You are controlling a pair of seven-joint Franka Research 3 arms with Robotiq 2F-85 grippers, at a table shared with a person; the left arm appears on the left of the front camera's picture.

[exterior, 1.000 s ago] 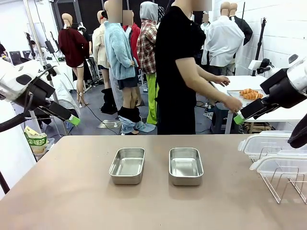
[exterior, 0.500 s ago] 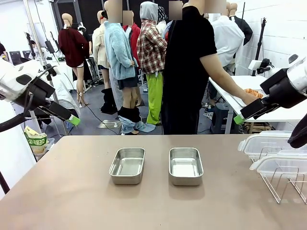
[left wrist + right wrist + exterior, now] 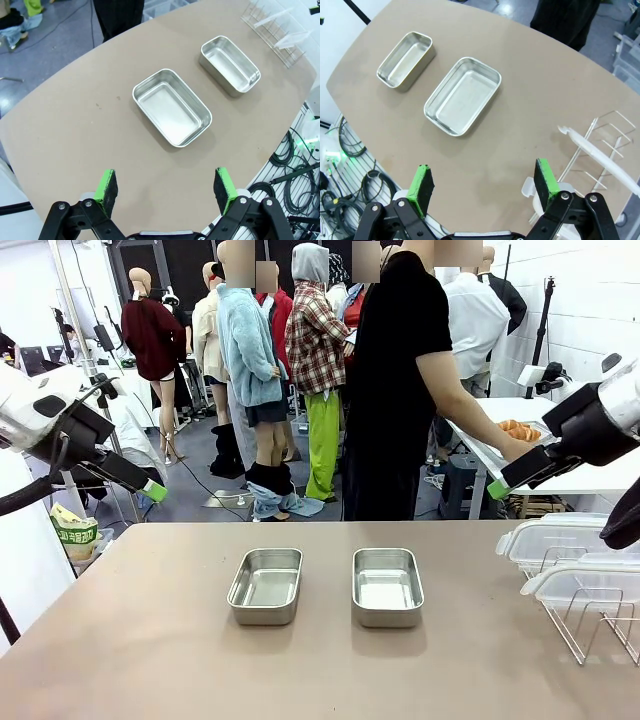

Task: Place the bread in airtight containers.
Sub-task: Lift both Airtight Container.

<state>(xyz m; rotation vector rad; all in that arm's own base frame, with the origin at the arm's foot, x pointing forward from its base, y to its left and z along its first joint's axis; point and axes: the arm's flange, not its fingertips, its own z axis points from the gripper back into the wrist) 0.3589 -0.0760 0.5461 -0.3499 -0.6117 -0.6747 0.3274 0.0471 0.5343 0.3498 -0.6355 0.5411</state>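
- Well, the bread (image 3: 520,429) is not on our table yet; it lies far off on a white side table (image 3: 492,412), and the person's hand (image 3: 514,449) is right beside it
- I think the bread will be light and soft, with a shiny crust that can flake or squash, so it needs a gentle squeeze
- A good place to hold a roll looks like its middle, across the short way, so that no end hangs down
- The airtight containers are two steel tins, the left tin (image 3: 266,585) and the right tin (image 3: 387,586); they sit side by side in the middle of the brown table (image 3: 140,650), near each other but not touching
- Both tins are empty and have no lids on, so they are ready to fill
- The tins look hard and smooth inside, so a roll may slide a little when it is set down
- The clear lids (image 3: 556,538) rest by the wire rack (image 3: 600,630) on the robot's right, apart from the tins
- The left gripper (image 3: 167,181) hangs high over the left side of the table and looks down at the tins; its fingers are spread wide and hold nothing
- The right gripper (image 3: 482,180) hangs high on the other side in the same way, spread wide, with nothing in it
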